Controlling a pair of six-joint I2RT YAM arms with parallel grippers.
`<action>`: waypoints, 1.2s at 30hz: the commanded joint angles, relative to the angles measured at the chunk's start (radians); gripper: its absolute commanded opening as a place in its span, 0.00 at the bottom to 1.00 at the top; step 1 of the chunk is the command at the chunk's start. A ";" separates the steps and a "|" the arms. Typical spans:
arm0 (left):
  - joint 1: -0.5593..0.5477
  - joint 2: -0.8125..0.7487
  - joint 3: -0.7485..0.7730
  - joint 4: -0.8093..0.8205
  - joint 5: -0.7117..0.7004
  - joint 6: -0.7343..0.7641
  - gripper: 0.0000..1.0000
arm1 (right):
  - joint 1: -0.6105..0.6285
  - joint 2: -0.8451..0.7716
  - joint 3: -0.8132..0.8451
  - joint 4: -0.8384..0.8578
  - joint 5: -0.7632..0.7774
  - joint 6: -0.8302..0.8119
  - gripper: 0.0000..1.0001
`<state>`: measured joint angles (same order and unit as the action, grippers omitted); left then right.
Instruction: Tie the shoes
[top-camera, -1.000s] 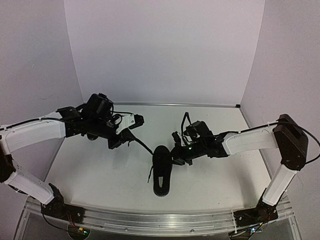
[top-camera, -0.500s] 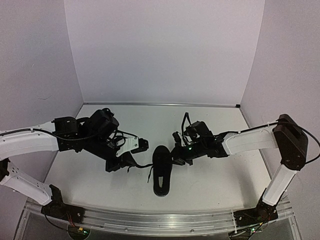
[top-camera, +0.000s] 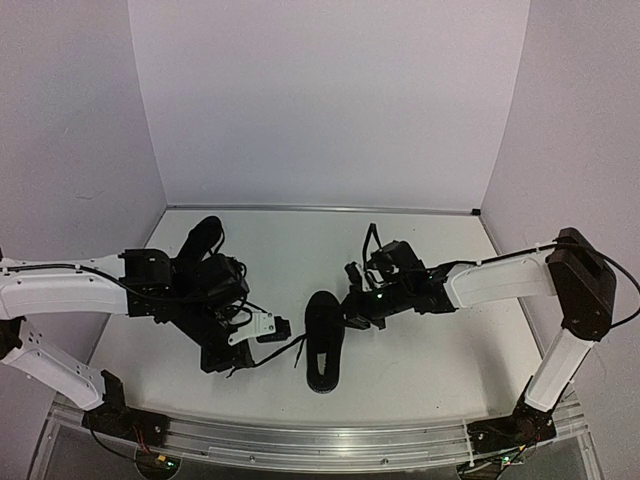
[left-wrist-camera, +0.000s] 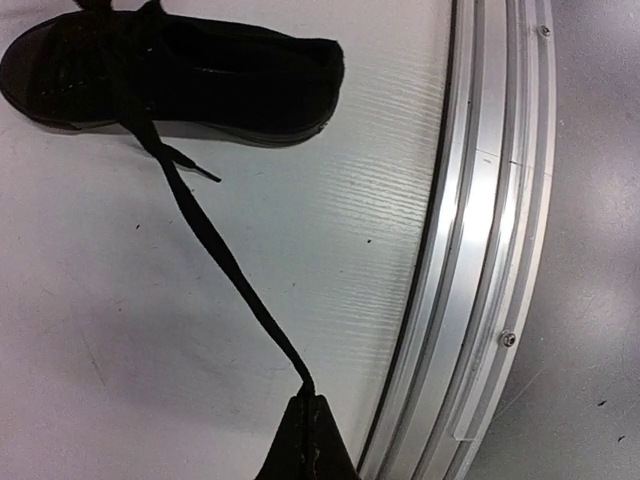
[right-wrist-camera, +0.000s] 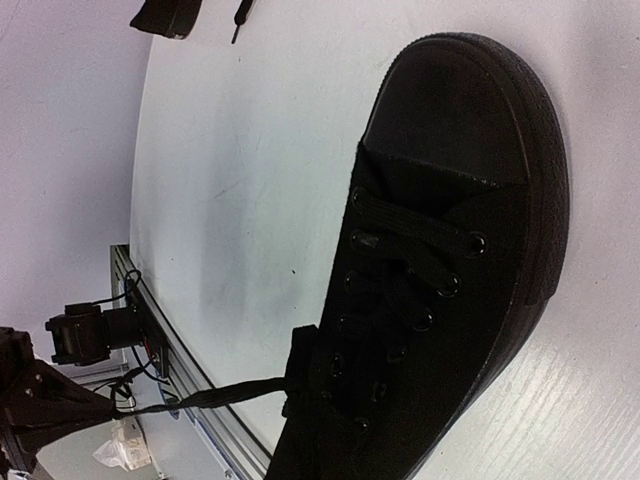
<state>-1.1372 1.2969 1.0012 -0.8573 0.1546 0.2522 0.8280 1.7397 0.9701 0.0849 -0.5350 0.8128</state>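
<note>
Black lace (left-wrist-camera: 215, 250) in left claw (left-wrist-camera: 306, 415), clearest from wrist.

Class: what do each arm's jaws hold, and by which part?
Left jaws: a lace of the middle shoe, pinched at its free end. Right jaws: shut beside that shoe; hold unclear.

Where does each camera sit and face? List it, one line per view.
Top external: above and behind the bases, looking down on the table; left arm and right arm show.
Left wrist: low, facing the table's metal edge; shut left end effector pinching the lace.
Right wrist: close over the shoe; own fingers unseen.
Shared: all three show that shoe and lace.
</note>
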 joint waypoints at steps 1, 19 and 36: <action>-0.092 0.092 0.094 0.015 0.037 0.002 0.00 | 0.004 0.013 0.036 -0.004 0.017 -0.013 0.00; -0.172 0.545 0.381 0.500 0.099 0.345 0.00 | 0.005 0.001 0.073 -0.028 -0.020 -0.076 0.00; -0.141 0.617 0.432 0.557 0.020 0.427 0.42 | 0.004 0.012 0.088 -0.037 -0.028 -0.091 0.00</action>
<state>-1.2800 1.9388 1.4006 -0.3380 0.1924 0.6603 0.8280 1.7481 1.0214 0.0454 -0.5510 0.7376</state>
